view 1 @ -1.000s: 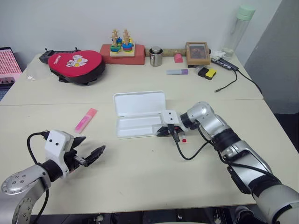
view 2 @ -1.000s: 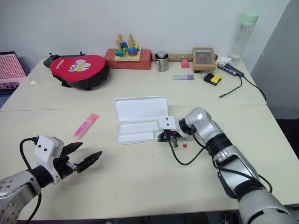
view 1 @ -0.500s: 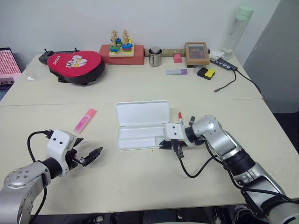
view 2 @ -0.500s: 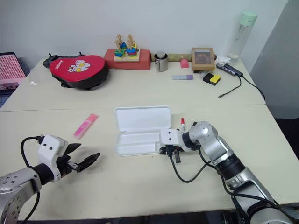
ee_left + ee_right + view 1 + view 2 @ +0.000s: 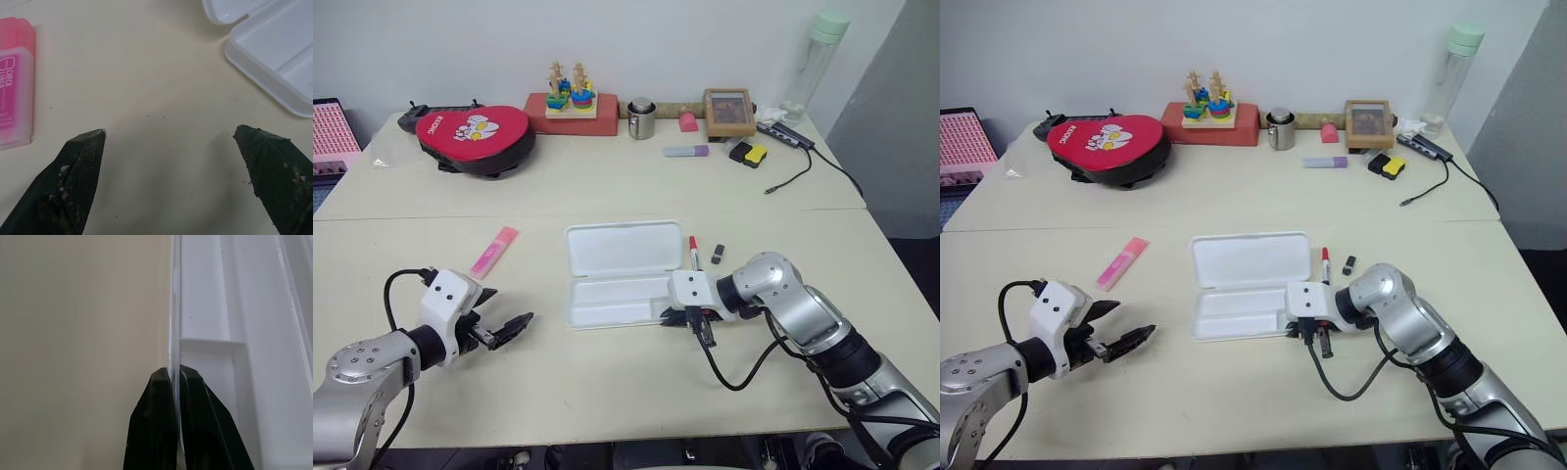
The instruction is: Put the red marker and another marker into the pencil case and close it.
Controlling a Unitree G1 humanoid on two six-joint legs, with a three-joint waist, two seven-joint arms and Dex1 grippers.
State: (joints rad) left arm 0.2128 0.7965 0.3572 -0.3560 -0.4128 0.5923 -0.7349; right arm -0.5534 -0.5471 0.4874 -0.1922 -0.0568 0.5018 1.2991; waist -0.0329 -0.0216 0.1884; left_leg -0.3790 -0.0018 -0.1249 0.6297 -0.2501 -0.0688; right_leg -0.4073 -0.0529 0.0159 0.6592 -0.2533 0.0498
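Pinched tight on the thin front wall of the pencil case [image 5: 617,274], your right gripper [image 5: 697,319] has the plastic edge running straight up between its two fingers [image 5: 161,431], with the divided tray lying just beyond the tips and bare table [image 5: 607,382] on the other side. Your left gripper [image 5: 499,333] hangs with its jaws spread wide and nothing between them; the pink highlighter [image 5: 14,83] lies flat just outside one fingertip, and a corner of the case sits just outside the other.

The red marker [image 5: 693,252] lies on the table beside the case's open lid, behind your right gripper and clear of its fingers, with a small dark bit [image 5: 717,254] next to it.

Judge the case as light, stiff and slick: a thin moulded shell that will likely skate across the table rather than resist, so the rim pinch gives you good control for dragging but little for lifting. Its wall may flex or slip out if you twist, so pull in line with the fingers.

The red marker looks slim, round and hard, so expect it to roll. Take it across the middle of the barrel, jaws square to its length. The highlighter is flatter and chunkier, unlikely to roll, and probably easier: close on its two narrow sides at mid-length, not on the smooth flat faces. Both should weigh almost nothing, so a gentle squeeze ought to do.
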